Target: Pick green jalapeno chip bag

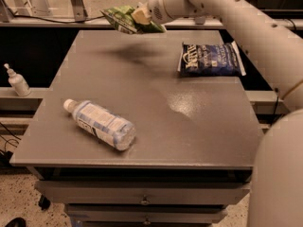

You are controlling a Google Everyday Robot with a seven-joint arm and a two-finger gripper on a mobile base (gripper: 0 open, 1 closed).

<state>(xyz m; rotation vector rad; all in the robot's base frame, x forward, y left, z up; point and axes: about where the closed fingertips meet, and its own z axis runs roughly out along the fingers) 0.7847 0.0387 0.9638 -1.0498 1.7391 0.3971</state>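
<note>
The green jalapeno chip bag (124, 19) is a small wrinkly green foil bag with pale edges. It hangs in the air above the far edge of the grey table (142, 141), and its shadow falls on the tabletop below. My gripper (141, 16) is at the top of the view on the end of the white arm. It is shut on the bag's middle and holds it lifted off the table.
A dark blue chip bag (210, 59) lies flat at the table's far right. A clear plastic water bottle (100, 125) lies on its side near the front left. A small white pump bottle (18, 81) stands on a ledge to the left. My white arm covers the right side.
</note>
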